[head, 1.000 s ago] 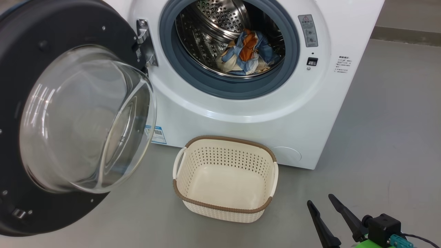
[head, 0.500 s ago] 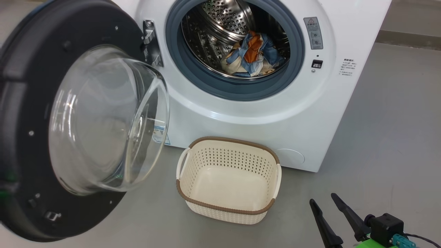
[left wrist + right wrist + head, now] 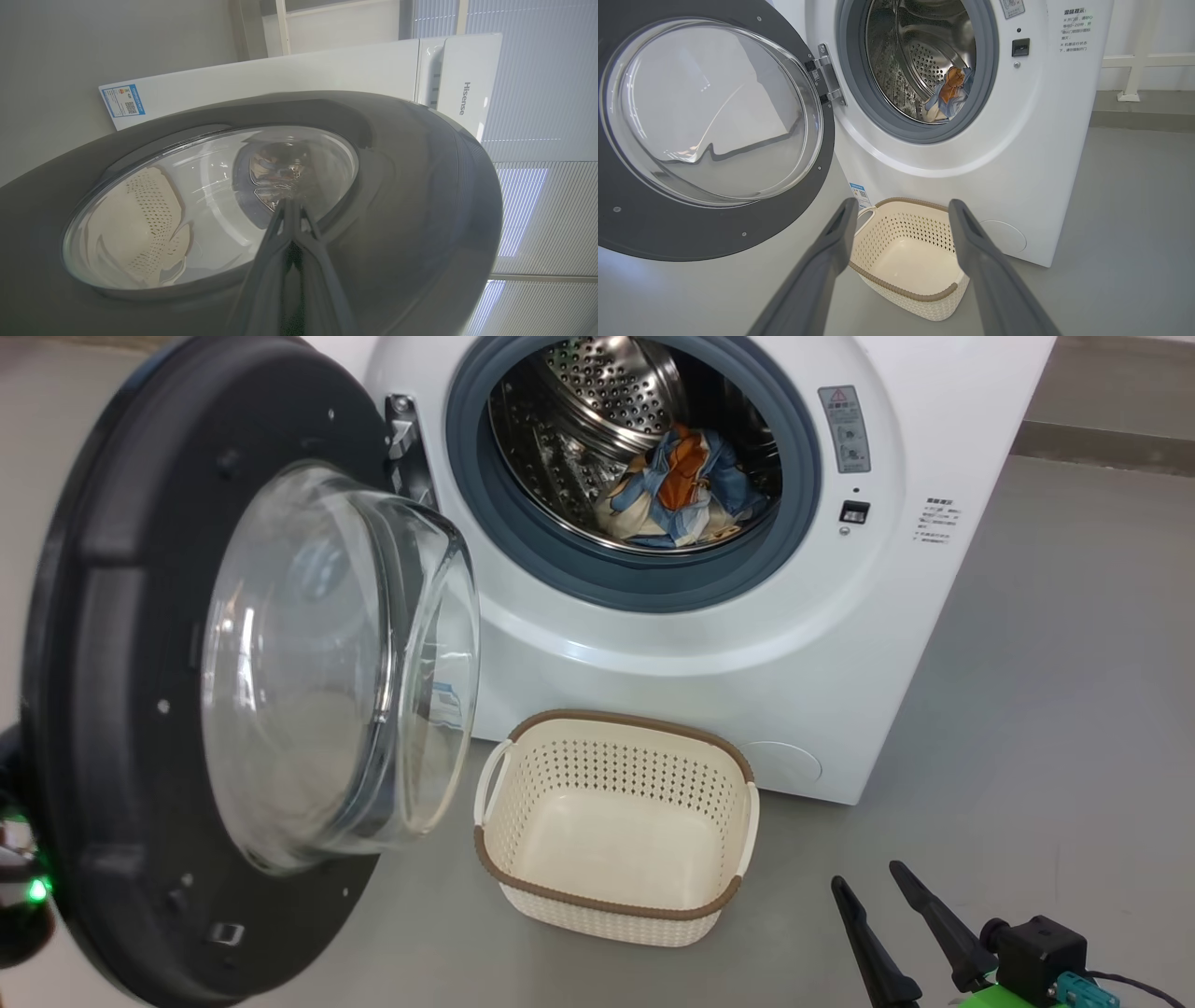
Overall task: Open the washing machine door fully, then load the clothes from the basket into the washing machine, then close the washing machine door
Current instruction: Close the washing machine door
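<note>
Washing machine door (image 3: 112,616) is hanging half-open at robot's L w/ L claw (image 3: 287,205) sitting pinched shut, holding nothing, tips at its outer face, so L arm's nearer to push; R claw (image 3: 866,875) is idling wide open, empty; clothes (image 3: 677,490) lying in drum.

Washer (image 3: 709,691) mouth stands open; door (image 3: 112,691) juts out left of it, basket (image 3: 616,831) sits below on the floor (image 3: 1027,709).
</note>
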You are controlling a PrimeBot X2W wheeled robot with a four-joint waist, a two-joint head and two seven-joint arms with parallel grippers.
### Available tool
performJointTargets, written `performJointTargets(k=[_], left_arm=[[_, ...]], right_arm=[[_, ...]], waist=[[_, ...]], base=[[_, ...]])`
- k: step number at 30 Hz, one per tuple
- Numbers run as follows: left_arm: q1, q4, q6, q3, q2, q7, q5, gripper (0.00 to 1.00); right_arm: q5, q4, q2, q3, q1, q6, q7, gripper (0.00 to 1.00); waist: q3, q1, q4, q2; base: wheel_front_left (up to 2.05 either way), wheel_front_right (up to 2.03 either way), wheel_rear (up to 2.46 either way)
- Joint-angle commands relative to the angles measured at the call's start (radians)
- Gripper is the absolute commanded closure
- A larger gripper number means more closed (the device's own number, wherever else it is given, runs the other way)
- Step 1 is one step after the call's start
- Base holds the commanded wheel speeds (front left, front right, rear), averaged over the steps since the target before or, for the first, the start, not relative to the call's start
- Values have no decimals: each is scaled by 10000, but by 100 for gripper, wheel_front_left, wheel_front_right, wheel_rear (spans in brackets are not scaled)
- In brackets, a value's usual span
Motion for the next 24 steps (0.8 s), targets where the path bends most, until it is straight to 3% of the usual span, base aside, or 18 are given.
performJointTargets(k=[1, 11, 24], left_arm=[[24, -460, 80, -1, 99, 187, -33, 100], [478, -2034, 707, -385, -499, 587, -159, 100], [377, -2522, 970, -745, -812, 566, -335, 100]], right_arm=[[-46, -227, -95, 211, -144, 16, -49, 0], [-61, -235, -11, 197, -185, 16, -49, 0], [-38, -229, 75, 222, -244, 16, -49, 0]], waist=[[-8, 0, -42, 0], [40, 0, -372, 0], [108, 0, -1237, 0]], base=[[0, 0, 0], [0, 0, 0], [0, 0, 0]])
